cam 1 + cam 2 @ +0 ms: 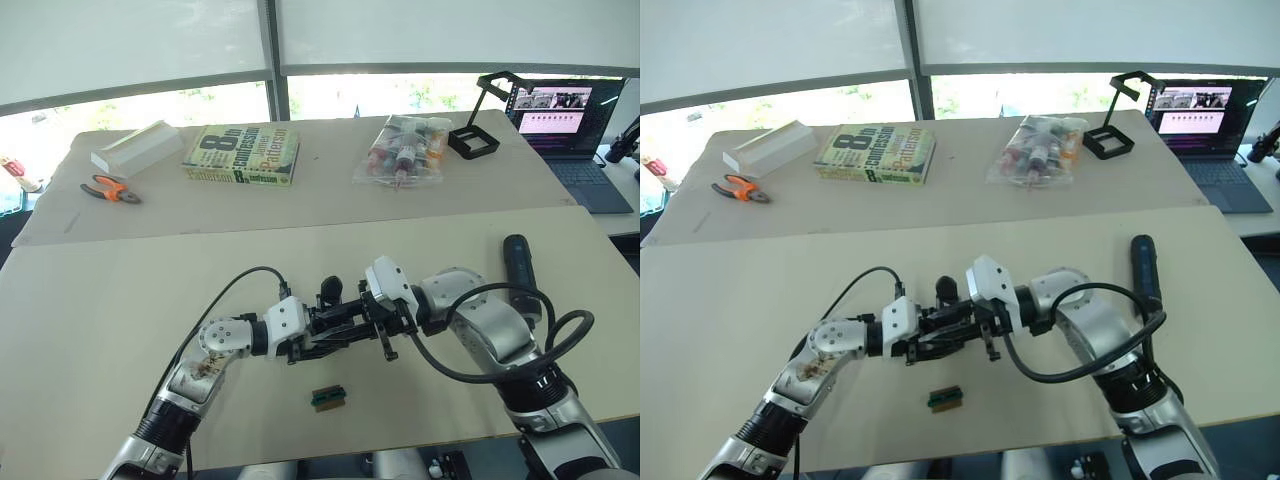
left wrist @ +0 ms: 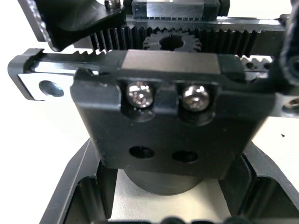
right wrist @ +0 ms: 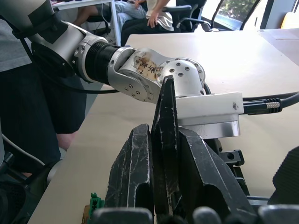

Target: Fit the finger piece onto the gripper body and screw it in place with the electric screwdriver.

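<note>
finger piece [image 3: 166, 154]: pinched upright between the fingers of the right tool [image 3: 163, 186], its pointed tip rising above them, held over the near middle of the counter [image 1: 100, 300].
gripper body [image 2: 173, 121]: clamped in the left tool [image 1: 335, 335], which is stopped partly open on it just left of the right tool; the two tools meet tip to tip.
electric screwdriver [image 1: 519, 262]: lying on the counter to the right, well apart from both tools, untouched.
risk: the wedge could slip or tilt in the pinch and miss its seat on the body, judging by how little of it is gripped.
left wrist view: shows two silver screws, two open holes below them and a toothed rack.
eye views: show a green-and-brown block [image 1: 328, 398] lying nearer, and a book [image 1: 241, 155] and pliers [image 1: 110, 188] far left.
</note>
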Controlling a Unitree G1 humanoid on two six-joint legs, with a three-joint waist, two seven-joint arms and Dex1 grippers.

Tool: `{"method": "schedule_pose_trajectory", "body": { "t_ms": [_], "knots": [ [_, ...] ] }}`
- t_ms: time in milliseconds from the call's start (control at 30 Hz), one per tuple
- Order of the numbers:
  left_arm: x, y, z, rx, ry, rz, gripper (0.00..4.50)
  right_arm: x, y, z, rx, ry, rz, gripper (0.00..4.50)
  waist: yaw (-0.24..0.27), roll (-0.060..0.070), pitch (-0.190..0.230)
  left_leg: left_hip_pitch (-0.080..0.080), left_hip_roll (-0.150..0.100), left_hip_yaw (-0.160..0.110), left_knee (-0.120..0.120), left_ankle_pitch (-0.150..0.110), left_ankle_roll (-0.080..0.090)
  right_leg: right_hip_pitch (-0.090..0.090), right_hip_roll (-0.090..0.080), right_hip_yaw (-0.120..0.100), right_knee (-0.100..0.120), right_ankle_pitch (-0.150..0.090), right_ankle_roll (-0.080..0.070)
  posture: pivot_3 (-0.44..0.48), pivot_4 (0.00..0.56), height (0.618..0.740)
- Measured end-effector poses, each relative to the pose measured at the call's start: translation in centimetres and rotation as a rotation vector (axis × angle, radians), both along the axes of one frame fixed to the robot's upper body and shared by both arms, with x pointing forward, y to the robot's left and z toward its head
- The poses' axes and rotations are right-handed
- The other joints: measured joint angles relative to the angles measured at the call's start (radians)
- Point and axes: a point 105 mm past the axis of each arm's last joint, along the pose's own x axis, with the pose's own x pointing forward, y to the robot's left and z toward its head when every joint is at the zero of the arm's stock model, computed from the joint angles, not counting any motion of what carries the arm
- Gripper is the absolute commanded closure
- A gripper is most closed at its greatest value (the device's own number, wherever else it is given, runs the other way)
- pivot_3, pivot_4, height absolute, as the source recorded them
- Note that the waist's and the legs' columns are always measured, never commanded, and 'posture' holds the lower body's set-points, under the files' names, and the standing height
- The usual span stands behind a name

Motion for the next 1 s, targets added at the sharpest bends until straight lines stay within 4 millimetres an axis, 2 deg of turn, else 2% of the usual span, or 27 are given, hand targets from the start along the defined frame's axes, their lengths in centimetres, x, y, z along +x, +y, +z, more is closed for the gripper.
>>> {"method": "schedule_pose_trajectory", "body": {
  "t_ms": [467,1000],
  "knots": [
    [0.0,0.0,0.0,0.001,-0.001,0.0,2.15,0.2,-0.5,0.4,-0.009,-0.003,-0.022,4.15,-0.001,0.0,0.0,0.0,0.0,0.0,0.0,0.0,0.0,0.0,0.0,0.0,0.0,0.0,0.0,0.0,0.15,0.74],
    [0.0,-0.1,0.0,0.003,-0.001,-0.001,2.15,0.0,-1.3,-0.1,-0.027,-0.007,-0.014,4.15,0.0,0.0,0.0,0.0,0.0,0.0,0.0,0.0,0.0,0.0,0.0,0.0,0.0,0.0,0.0,0.0,0.15,0.74]
  ]
}}
